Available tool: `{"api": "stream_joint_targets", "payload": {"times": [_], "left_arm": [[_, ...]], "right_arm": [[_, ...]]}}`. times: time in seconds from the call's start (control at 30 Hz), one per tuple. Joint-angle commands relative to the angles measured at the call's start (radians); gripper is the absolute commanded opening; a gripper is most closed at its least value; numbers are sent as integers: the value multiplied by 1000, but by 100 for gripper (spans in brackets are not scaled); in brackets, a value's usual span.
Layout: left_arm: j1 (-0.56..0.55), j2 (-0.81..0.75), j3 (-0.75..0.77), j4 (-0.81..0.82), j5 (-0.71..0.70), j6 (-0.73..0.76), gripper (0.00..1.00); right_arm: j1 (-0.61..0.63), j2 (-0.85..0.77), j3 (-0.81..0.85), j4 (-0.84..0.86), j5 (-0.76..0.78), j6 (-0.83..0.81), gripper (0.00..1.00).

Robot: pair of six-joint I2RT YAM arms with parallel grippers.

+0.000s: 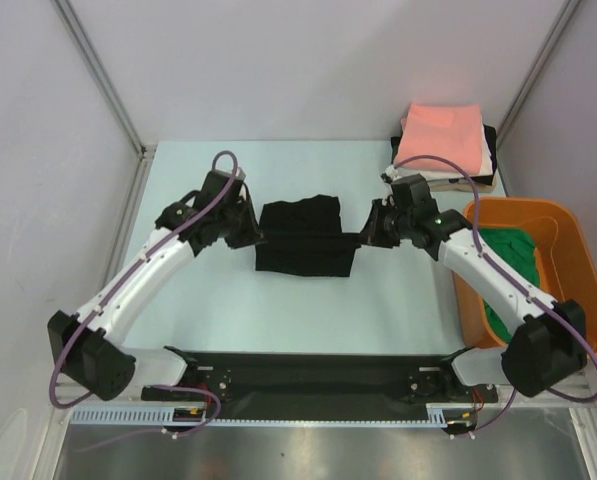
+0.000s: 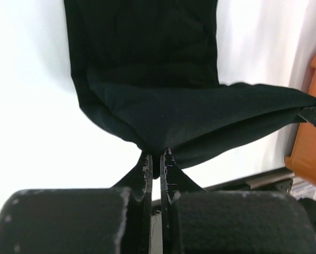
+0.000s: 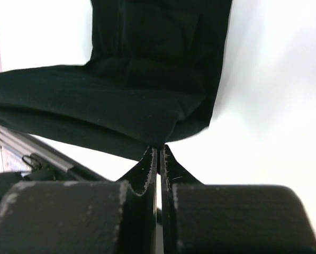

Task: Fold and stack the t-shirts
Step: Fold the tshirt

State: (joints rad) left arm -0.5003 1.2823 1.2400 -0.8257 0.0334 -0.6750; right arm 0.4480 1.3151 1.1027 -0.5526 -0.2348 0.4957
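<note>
Top external view, your stock as it stands:

- Black shirt (image 1: 303, 237): partly folded, in the middle of the worktop (image 1: 278, 320), between your two arms. The far part lies flat; a band across the middle is drawn taut from side to side.
- Left pincer (image 1: 254, 236): at the shirt's left edge, pressed together on the cloth.
- Right pincer (image 1: 370, 232): at the shirt's right edge, likewise pinching the cloth.
- Pink shirt (image 1: 440, 137): folded flat, topmost on a stack (image 1: 456, 182) at the far right corner. You see the layers under it only as thin edges.
- Green shirt (image 1: 513, 270): crumpled inside the tub (image 1: 538, 207), at the right side of the worktop, beside your right arm.

Left wrist view:

- Left pincer (image 2: 156, 154): fingers almost touching, a fold of the black shirt (image 2: 173, 111) nipped at the tips. The cloth is raised here and stretches off to the right; beyond it the shirt lies on the worktop.
- Tub (image 2: 311, 143): an orange sliver at the right margin.

Right wrist view:

- Right pincer (image 3: 159, 149): fingers almost touching, the black shirt (image 3: 120, 100) caught at the tips. The raised cloth runs off to the left; the rest lies flat beyond.
</note>
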Motion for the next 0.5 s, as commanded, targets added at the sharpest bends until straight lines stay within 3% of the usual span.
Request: {"api": "stream_joint_targets", "payload": {"times": [0.0, 0.47], "left_arm": [[75, 67, 108, -4, -7, 97, 0], [241, 449, 398, -21, 99, 155, 0]], "right_arm": [[-48, 73, 90, 5, 14, -80, 0], [-120, 440, 410, 5, -23, -138, 0]]}}
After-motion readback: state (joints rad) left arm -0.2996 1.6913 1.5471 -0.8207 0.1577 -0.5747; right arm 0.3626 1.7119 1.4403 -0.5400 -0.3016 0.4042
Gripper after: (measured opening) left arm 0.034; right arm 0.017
